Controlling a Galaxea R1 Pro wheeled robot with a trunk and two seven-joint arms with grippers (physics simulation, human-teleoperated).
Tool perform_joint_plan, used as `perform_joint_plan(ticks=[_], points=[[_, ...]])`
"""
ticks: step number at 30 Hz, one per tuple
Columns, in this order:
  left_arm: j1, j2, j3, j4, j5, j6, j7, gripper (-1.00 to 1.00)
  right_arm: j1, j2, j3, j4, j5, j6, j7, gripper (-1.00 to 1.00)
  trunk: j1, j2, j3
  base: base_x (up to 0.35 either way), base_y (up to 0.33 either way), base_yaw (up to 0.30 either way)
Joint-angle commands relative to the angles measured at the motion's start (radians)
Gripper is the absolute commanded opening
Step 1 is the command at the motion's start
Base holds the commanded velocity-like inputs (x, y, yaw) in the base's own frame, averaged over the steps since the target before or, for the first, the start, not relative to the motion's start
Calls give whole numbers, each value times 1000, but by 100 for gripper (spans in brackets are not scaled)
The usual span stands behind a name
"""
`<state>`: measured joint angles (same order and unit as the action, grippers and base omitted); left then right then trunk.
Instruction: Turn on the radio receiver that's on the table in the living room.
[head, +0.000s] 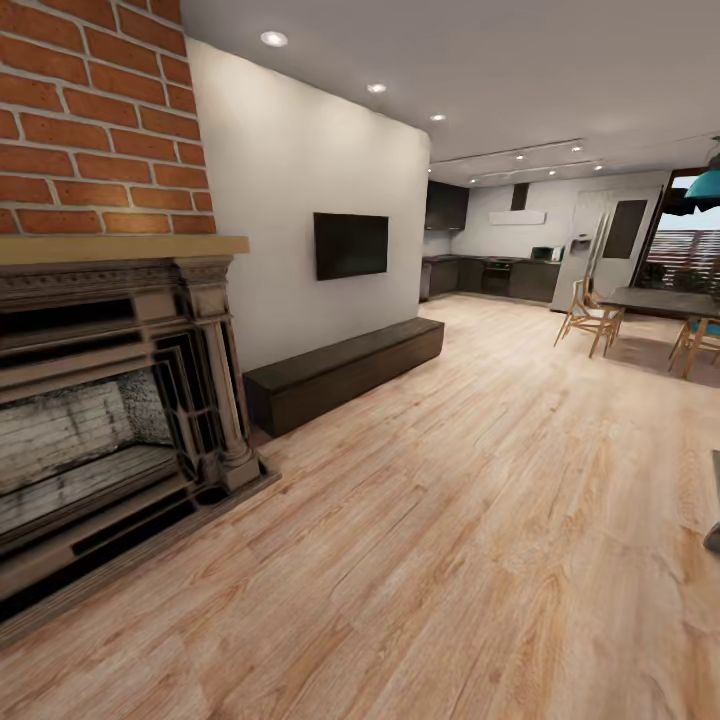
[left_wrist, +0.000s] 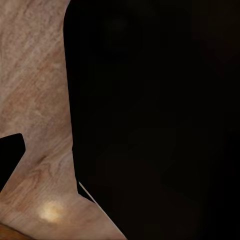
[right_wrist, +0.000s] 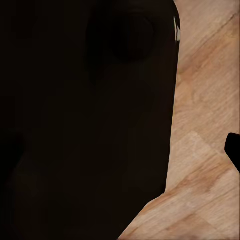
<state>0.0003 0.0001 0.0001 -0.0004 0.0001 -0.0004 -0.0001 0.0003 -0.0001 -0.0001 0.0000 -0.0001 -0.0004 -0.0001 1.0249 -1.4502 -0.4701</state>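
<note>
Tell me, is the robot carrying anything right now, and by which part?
It cannot be told: both wrist views show mostly a dark body over wood floor, and the head view shows a fireplace and a wall-mounted TV.

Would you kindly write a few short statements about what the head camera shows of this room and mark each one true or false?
1. A brick fireplace stands at the left of the head view. True.
2. The wall screen is showing a bright picture. False: it is dark.
3. A long dark bench sits on the floor below the screen. True.
4. The floor is grey carpet. False: it is light wood planks.
5. Wooden chairs stand at the far right. True.
</note>
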Motion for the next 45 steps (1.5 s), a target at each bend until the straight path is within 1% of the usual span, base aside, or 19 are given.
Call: perform_joint_plan(ticks=[1,17,30,35,45], points=[[1,6,1,-5,1,-4,-1,100,3,-1,-2,0,-1,-4,-1,100,0,0,0,0,0,0],[1,9,1,-31,1,-4,-1,100,3,2,-3,-2,0,-4,-1,100,0,0,0,0,0,0],[1,8,0,-32,1,-4,-1,100,3,2,-12,-2,-12,-4,-1,100,0,0,0,0,0,-6],[1,5,3,-46,4,-4,-1,100,3,2,-13,-2,-14,-4,-2,100,0,0,0,0,0,-181],[1,2,10,-67,18,-5,-2,100,3,2,-14,-2,-15,-4,-3,100,0,0,0,0,0,-273]])
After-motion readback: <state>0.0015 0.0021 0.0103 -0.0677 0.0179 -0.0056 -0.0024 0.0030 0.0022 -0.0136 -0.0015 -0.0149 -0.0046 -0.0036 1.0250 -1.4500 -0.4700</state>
